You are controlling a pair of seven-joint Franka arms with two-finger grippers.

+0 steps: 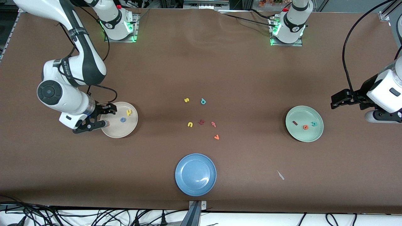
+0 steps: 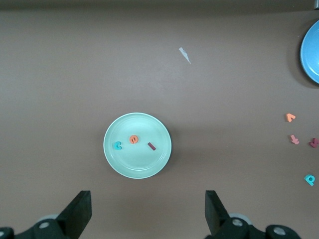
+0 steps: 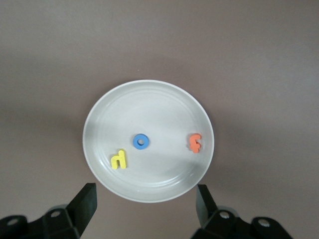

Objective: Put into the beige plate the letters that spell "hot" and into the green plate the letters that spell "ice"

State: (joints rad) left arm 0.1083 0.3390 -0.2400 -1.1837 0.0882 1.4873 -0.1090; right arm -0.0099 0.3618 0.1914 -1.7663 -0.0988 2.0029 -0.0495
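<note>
- Blue plate lies nearest the front camera on the table, with a small pale scrap beside it toward the left arm's end.
- Front view, mid-table: loose letters sit in a cluster farther from the camera than the blue plate: a yellow s, teal letter, yellow u, maroon letter, pinkish letter and an orange angular letter.
- Front view, right arm's end: the beige plate holds the yellow h and blue o; the right gripper hangs over the plate's rim, jaws spread wide and holding nothing.
- Front view, left arm's end: the green plate carries the maroon i, orange e and teal c. The left gripper waits just off that plate, toward the table's end.
- Left wrist view: the green plate lies below with c, e and i in a row; the left jaws stand wide open and empty.
- Right wrist view: the beige plate holds h, o and the orange t, well apart from one another; the right jaws are wide apart, gripping nothing.
</note>
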